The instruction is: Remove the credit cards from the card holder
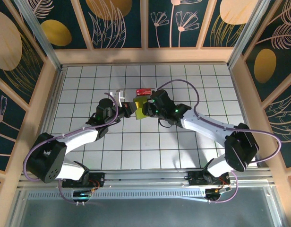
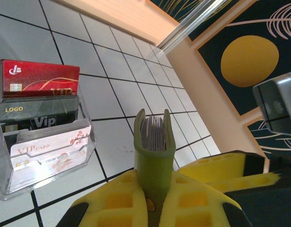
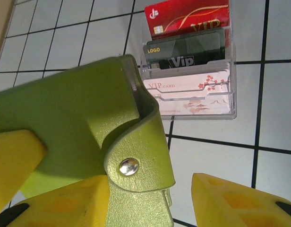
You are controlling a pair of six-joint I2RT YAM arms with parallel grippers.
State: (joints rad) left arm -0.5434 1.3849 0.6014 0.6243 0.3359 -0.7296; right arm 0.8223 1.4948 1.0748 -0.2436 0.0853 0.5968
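White tiled table (image 1: 183,142) lay under both arms. Left gripper (image 2: 154,191) clamped the olive card holder (image 2: 154,163) upright, credit cards (image 2: 153,132) edge-on inside. Right gripper (image 3: 150,201) had its fingers (image 3: 226,198) apart beside the snap flap. Beyond stood a clear stand (image 2: 4,184) of cards.

Bright, even light; soft shadows

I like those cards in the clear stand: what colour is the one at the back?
Red card with gold swirls, best in the left wrist view.

One olive card holder (image 2: 155,161), one clear stand (image 2: 4,182) — three stacks of cards (image 2: 39,78) standing in it.
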